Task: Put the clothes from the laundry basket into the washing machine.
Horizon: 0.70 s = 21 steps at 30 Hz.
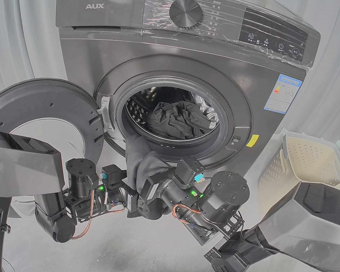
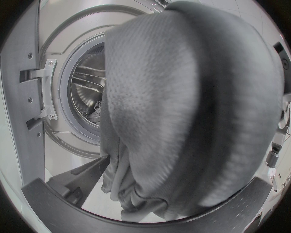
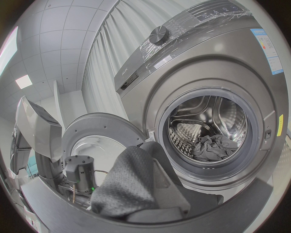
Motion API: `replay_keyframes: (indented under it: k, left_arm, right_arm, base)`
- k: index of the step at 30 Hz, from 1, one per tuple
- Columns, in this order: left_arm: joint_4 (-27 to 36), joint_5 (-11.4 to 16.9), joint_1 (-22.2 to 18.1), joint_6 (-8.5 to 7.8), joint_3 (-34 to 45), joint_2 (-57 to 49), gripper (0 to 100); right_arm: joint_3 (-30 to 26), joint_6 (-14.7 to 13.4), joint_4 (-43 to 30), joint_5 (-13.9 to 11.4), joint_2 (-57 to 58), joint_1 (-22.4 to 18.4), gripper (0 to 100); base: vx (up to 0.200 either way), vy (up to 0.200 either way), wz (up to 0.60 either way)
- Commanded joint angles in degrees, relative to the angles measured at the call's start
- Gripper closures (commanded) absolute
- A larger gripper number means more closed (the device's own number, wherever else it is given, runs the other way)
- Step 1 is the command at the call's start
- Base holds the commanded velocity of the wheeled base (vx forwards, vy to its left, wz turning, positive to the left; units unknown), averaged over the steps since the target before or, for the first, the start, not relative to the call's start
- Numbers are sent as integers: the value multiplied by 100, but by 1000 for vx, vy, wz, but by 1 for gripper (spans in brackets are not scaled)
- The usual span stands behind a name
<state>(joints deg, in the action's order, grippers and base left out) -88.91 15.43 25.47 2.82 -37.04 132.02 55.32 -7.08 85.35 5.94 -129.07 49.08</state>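
On the grey metal washing machine [image 1: 84,57]: pale brand lettering on the drawer front [image 1: 95,6]; illegible small print around the round dark dial [image 1: 185,12]; white symbols on the black control panel [image 1: 274,43]; a blue-edged paper label [image 1: 283,93], print unreadable; a small yellow sticker [image 1: 252,140].

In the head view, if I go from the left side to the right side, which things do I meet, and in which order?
washing machine's open door → grey garment hanging in front of the drum opening → laundry basket
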Motion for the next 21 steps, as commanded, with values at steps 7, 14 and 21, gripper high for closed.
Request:
replay_keyframes:
  k: [7, 14, 21]
  left_arm:
    - [-13, -163, 11, 52, -498, 465, 0]
    - [-13, -304, 2, 61, -612, 500, 100]
    - [-22, -313, -86, 167, -630, 359, 100]
  right_arm:
    - [-57, -30, 17, 4, 163, 49, 100]
    - [-118, -74, 8, 48, 172, -65, 100]
    - [-390, -92, -53, 171, 295, -408, 100]
  base:
    - [0, 0, 0]
    - [0, 0, 0]
    - [0, 0, 0]
